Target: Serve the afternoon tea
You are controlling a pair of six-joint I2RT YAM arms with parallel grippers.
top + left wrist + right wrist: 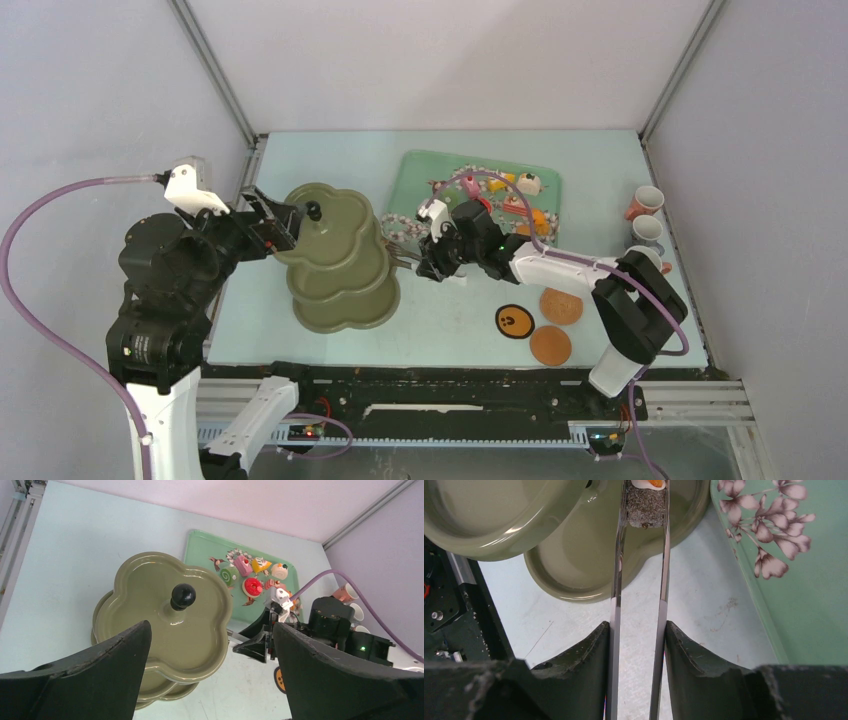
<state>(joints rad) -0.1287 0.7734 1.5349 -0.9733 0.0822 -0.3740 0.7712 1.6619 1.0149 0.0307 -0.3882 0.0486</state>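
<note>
The olive-green three-tier stand (335,262) stands left of centre; it also shows in the left wrist view (170,625). My left gripper (272,226) is open at the top tier's left edge, its jaws wide apart (210,672) and holding nothing. My right gripper (433,256) is shut on the metal tongs (616,580). The tongs' tips pinch a grey-brown pastry with a white and orange top (645,505) over a lower tier of the stand (574,565). Several pastries (520,195) lie on the tray. Three cups (645,202) stand at the right edge.
The mint-green floral tray (420,170) lies behind the right gripper, and its rim shows in the right wrist view (774,605). One black-rimmed orange coaster (514,321) and two brown coasters (561,306) lie near the front right. The right arm reaches across in front of the tray.
</note>
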